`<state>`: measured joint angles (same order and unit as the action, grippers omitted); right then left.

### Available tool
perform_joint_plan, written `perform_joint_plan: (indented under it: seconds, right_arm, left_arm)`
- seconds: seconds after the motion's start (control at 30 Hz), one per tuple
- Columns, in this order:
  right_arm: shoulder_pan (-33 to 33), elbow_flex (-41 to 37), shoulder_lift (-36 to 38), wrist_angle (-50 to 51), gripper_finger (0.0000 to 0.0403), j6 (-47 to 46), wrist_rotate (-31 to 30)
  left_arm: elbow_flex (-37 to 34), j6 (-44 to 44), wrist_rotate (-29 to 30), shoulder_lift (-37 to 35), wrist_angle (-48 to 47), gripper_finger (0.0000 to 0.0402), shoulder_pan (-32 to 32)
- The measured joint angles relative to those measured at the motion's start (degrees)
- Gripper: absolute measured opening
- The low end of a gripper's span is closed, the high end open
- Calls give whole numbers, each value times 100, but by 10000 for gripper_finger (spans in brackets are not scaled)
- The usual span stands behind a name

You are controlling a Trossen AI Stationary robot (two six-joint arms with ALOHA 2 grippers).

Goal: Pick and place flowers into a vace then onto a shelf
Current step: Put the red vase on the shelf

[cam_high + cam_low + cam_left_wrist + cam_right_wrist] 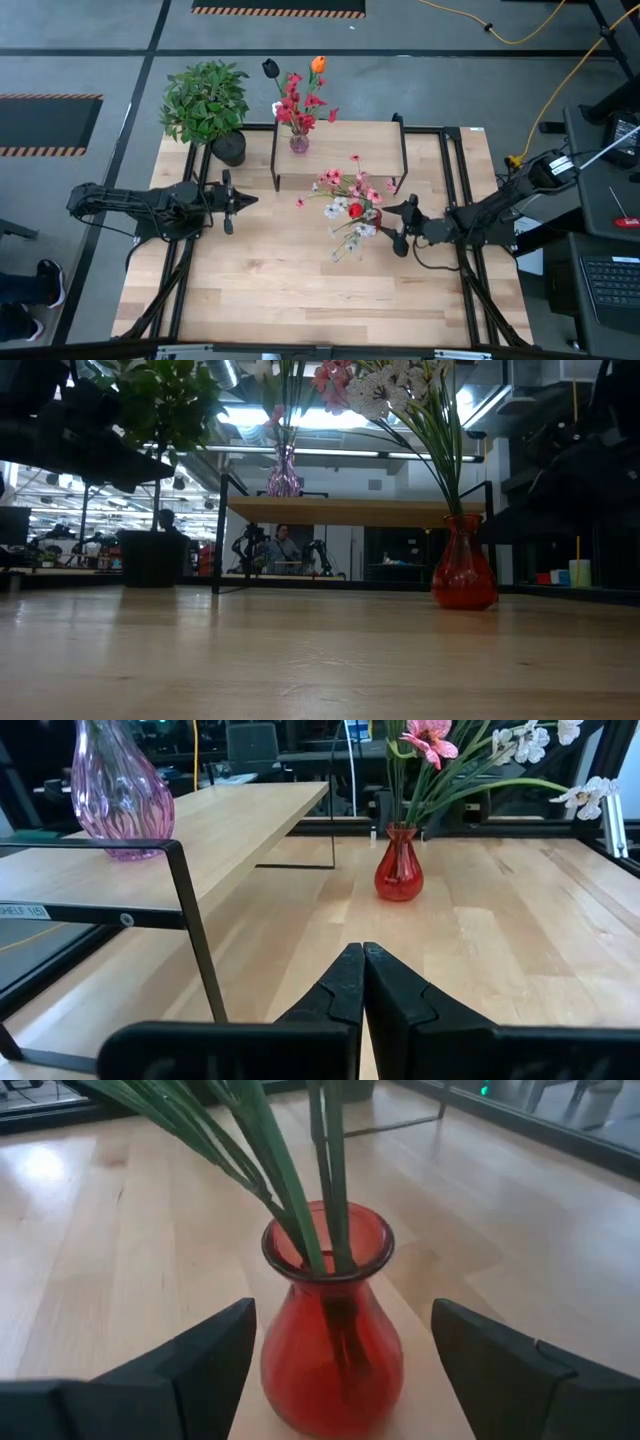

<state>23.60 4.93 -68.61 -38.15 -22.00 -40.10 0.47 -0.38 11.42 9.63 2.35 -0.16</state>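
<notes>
High view looks straight down; low view looks level across the table (300, 660); both wrist views share the red vase (330, 1330).

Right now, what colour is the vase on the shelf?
Purple-pink glass vase with wavy streaks, clearest in the left wrist view.

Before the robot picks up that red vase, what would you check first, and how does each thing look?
1. Right tool open: ok.
2. Red vase sits between its fingers, not yet gripped: ok.
3. Vase upright on the table: ok.
4. Flowers seated in the vase: ok.
5. Free room on the shelf beside the purple vase: ok.
6. Left tool shut, parked away from the vase: ok.
</notes>
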Motion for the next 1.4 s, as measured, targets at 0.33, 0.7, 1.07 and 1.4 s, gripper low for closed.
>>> perform_joint_plan:
  seconds: [0.33,0.7,1.07,1.4]
  right_arm:
    - [-367,2,-517,-810,302,272,357]
    - [-618,292,-1117,-1145,302,489,591]
    - [-733,444,-1456,-1163,283,587,573]
    - [-733,444,-1448,-1182,214,601,576]
  left_arm:
    - [0,-38,0,0,1,3,0]
    - [0,-40,2,0,2,2,0]
    - [0,-40,2,0,2,2,0]
    - [0,-40,2,0,2,4,0]
